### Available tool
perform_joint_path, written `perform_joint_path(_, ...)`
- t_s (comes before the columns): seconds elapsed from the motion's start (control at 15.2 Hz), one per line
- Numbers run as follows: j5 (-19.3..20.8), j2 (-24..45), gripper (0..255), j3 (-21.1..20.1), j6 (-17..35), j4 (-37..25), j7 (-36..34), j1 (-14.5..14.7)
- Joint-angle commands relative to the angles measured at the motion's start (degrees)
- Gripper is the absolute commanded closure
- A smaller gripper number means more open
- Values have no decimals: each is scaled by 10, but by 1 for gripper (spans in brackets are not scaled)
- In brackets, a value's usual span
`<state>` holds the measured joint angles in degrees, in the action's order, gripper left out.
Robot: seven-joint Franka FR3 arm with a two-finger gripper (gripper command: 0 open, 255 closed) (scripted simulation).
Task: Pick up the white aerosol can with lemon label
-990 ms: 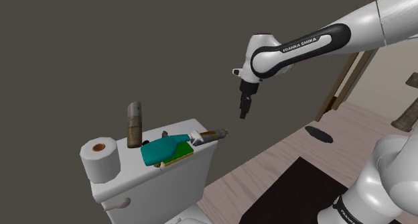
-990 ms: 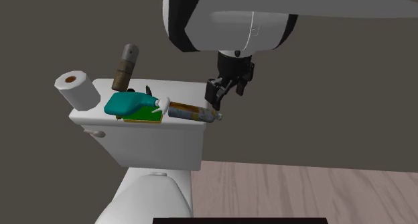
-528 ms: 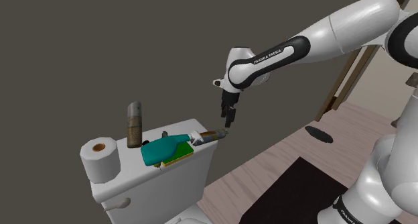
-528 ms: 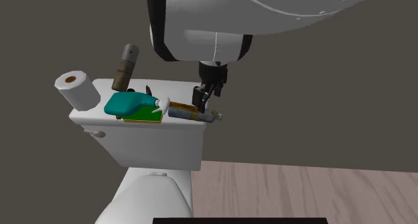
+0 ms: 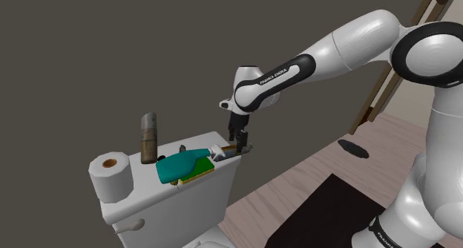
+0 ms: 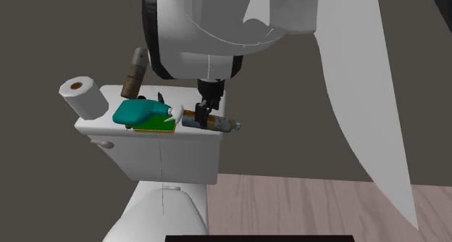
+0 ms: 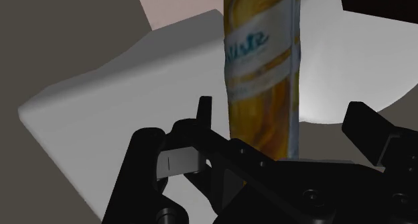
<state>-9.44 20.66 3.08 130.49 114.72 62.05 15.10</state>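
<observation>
Shoulder view: I've got the arm (image 5: 326, 50) reaching over to the toilet tank (image 5: 211, 191). The gripper (image 5: 241, 141) points down at the tank's end nearer the stand, right on top of the aerosol can (image 5: 228, 149). The can's lying on its side on the lid, approx. at the edge. Next to it there's a teal bottle (image 5: 180, 165), also lying, on a green-yellow sponge (image 5: 199, 174). A brown can (image 5: 150, 137) stands upright behind, w/ a paper roll (image 5: 110, 174) at the far end. There's a dark rug (image 5: 326, 217) on the wood floor.

2nd ext. view: the gripper (image 6: 206, 114) is down over the aerosol can's (image 6: 214, 122) middle. The teal bottle's (image 6: 141, 113) white nozzle sits just beside the can's end; touching or not, I can't tell.

Wrist view: the aerosol can (image 7: 262, 68) shows yellow-gold w/ a white band and script. It runs btw. the two fingers (image 7: 151, 169) of the gripper (image 7: 278, 115). The claw is wide, w/ a gap on each side of the can, so nothing's clasped.
</observation>
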Motion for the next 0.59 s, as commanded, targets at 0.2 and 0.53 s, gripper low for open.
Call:
perform_joint_path(0.2,-6,31,0,-3,32,1,10,-2)
perform_joint_path(0.53,-6,32,255,-3,34,2,10,-3)
